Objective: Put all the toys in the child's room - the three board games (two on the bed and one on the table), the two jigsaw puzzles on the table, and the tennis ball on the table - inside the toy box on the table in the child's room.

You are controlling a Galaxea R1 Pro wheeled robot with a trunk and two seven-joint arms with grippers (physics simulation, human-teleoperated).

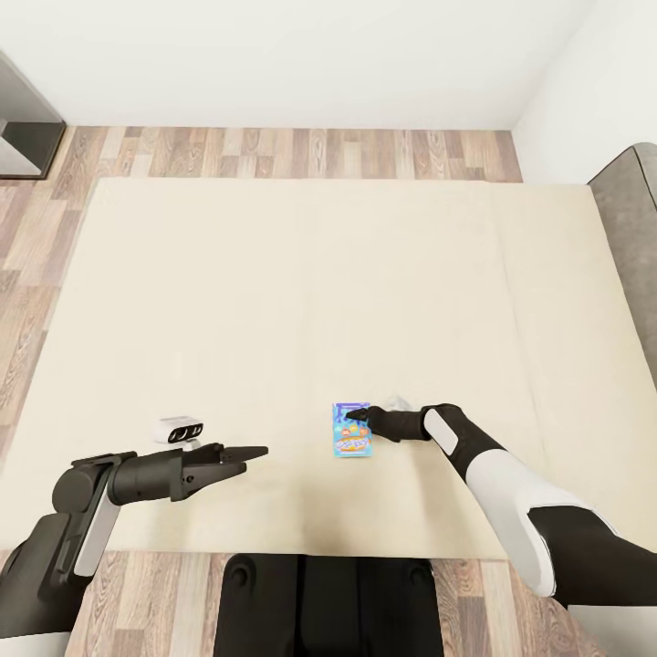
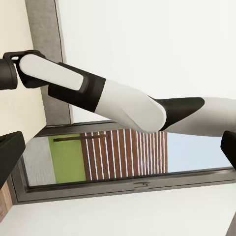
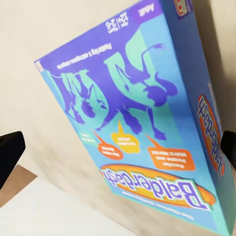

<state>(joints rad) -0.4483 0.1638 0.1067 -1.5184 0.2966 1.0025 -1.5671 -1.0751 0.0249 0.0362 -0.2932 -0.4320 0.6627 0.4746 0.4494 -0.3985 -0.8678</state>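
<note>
On the cream bed (image 1: 274, 301), the small blue board game (image 1: 351, 431) lies lengthwise toward the robot, right under the open right gripper (image 1: 360, 418), not yet gripped.

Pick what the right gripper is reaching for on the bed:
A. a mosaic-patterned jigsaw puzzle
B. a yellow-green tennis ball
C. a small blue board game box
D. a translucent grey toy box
C: the right gripper sits at the edge of the small blue board game box lying on the cream bed; the right wrist view shows its blue lettered face between the open fingers.
</note>
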